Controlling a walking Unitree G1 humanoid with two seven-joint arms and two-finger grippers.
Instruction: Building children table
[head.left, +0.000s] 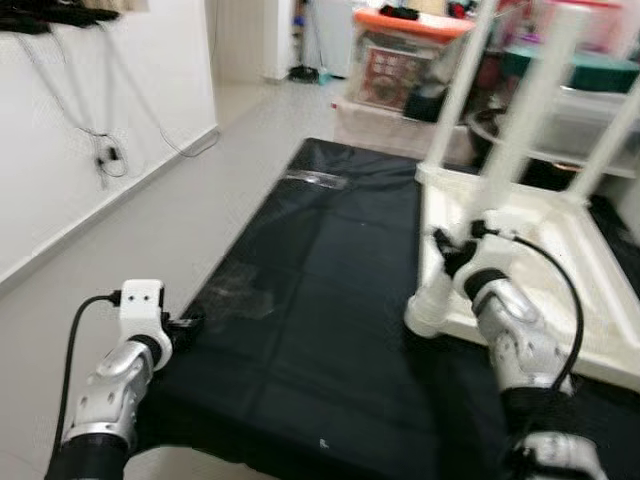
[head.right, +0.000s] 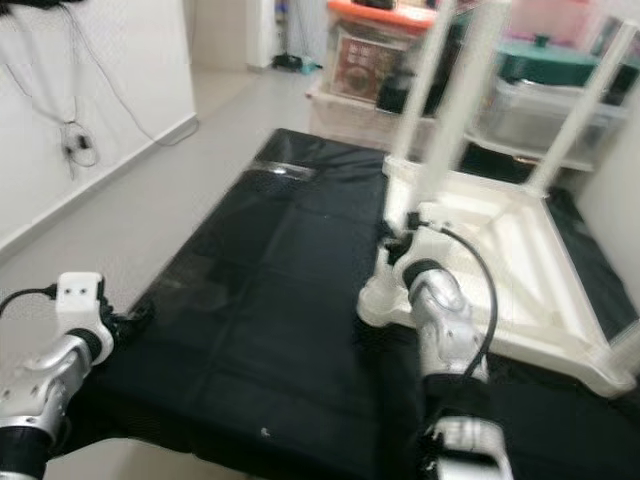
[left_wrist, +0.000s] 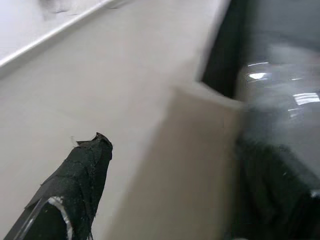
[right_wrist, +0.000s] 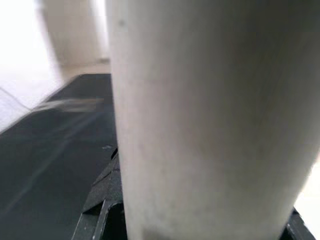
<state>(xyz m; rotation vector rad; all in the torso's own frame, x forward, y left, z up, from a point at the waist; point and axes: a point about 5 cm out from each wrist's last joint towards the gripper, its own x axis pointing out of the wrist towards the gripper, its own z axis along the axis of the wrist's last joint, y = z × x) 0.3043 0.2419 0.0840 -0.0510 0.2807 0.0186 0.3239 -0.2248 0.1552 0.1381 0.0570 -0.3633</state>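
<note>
Table: a white children's table (head.left: 530, 250) lies upside down on the right side of a black mat (head.left: 320, 290), its top flat against the mat and its frame facing up.

Legs: two white legs stand up from the frame at the far corners; the nearest leg (head.right: 455, 110) rises from the near left corner, just where the right arm works. The near right corner runs out of frame, so the full count cannot be confirmed.

Right gripper: the right gripper (head.right: 400, 245) is at the base of the nearest leg, its black fingers (right_wrist: 102, 200) on either side of the white tube, which crowds the wrist camera; it appears to be pinching the leg.

Left gripper: the left gripper (head.left: 185, 322) hovers at the near left edge of the mat, well apart from the table, holding nothing. One black finger (left_wrist: 80, 185) shows above the pale floor (left_wrist: 100, 90); whether the pair is spread or pressed together cannot be told.

Progress: the build looks well along, with legs already standing in the frame. Judging by the grip, the near leg is being seated or tightened. Turning the table upright is not yet done.

Surroundings: storage boxes (head.left: 400, 60) crowd the far end of the mat; cables (head.left: 105, 155) hang down the white wall on the left.
</note>
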